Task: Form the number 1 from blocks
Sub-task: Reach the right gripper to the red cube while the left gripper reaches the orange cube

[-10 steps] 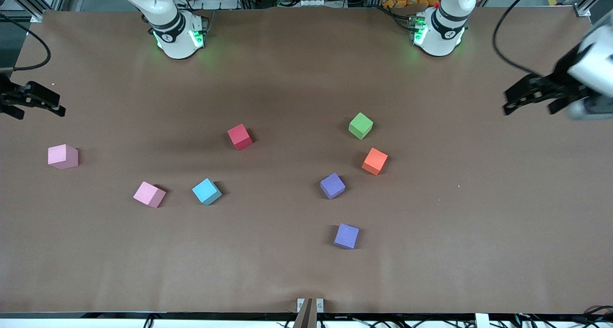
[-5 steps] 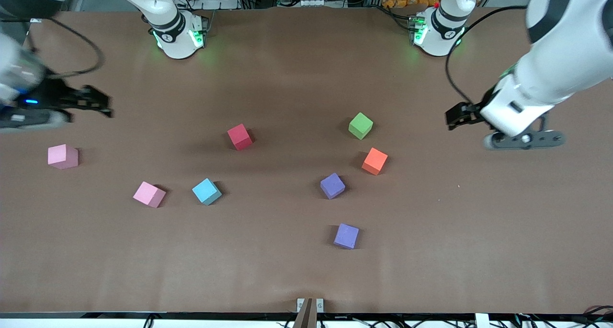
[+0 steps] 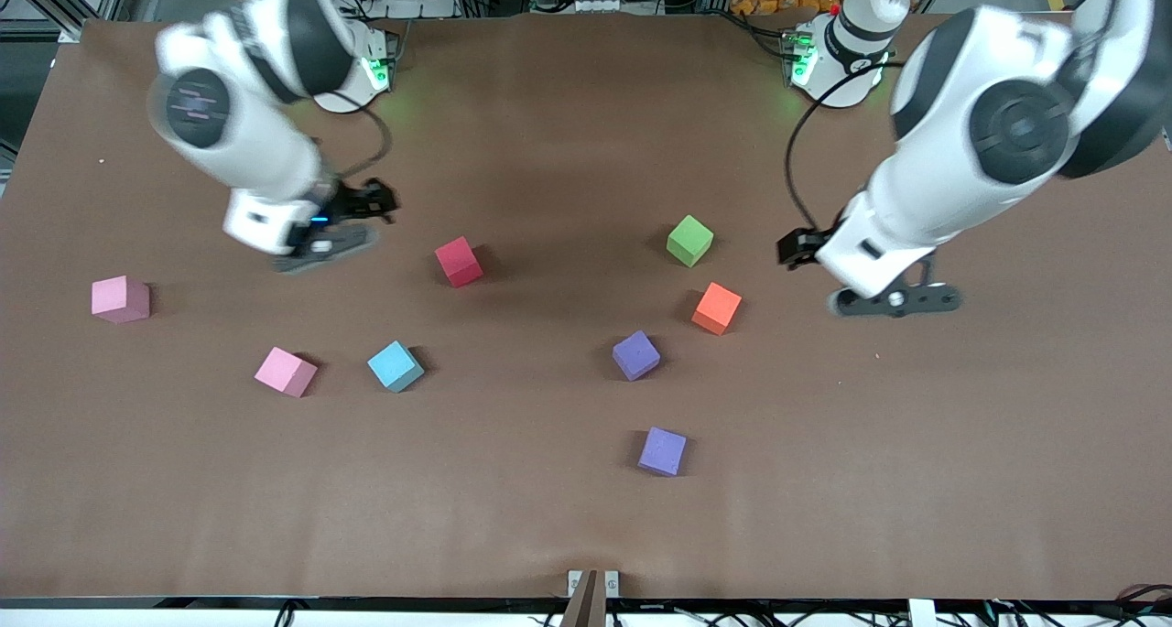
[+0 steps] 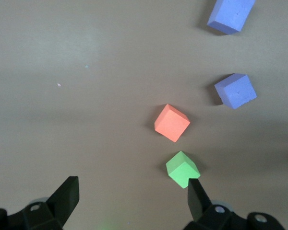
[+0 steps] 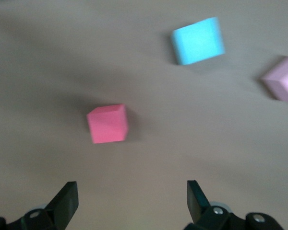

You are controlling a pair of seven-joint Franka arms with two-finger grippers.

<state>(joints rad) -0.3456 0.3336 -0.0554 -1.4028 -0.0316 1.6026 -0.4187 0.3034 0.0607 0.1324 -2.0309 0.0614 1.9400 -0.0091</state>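
Loose on the brown table lie a red block, a green block, an orange block, a light blue block and two pink blocks. My right gripper hangs open over bare table beside the red block, nothing between its fingers. My left gripper is open over bare table beside the green block and orange block, toward the left arm's end. In the wrist views both the right gripper and the left gripper are empty.
Two purple blocks lie nearer the front camera than the orange one. The right wrist view also shows the light blue block and a pink block. The arms' bases stand at the table's back edge.
Both arms have swung in from the table's ends toward the middle: the right gripper to beside the red block, the left gripper to beside the green block. No block has moved.
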